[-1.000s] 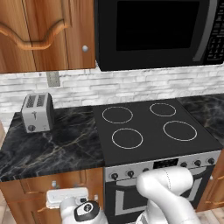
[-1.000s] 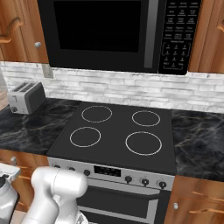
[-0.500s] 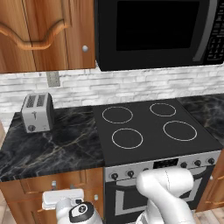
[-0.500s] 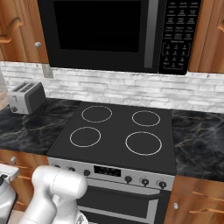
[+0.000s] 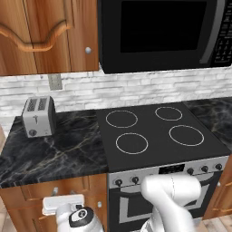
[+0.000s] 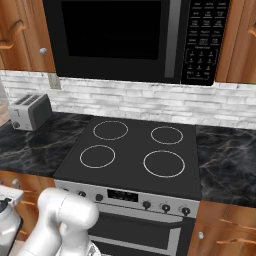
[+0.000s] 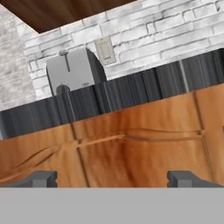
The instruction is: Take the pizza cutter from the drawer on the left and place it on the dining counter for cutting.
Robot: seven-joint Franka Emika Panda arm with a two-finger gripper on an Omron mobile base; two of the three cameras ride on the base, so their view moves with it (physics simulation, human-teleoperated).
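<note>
Gripper (image 7: 112, 178) low by the wooden drawer front (image 7: 140, 148), fingers spread wide with nothing between them, toaster (image 7: 74, 70) up on the black worktop (image 7: 131, 89).

Worktop (image 5: 54, 149): glossy black marble with pale veins. Drawer (image 7: 131, 153) and upper cabinets (image 5: 45, 36): warm brown wood, smooth, visible grain; backsplash (image 6: 140, 100): rough whitish-grey brick. Toaster (image 5: 38, 117): brushed silver metal; stove top (image 6: 132, 155) and microwave (image 6: 120, 37): smooth black, glassy.
</note>
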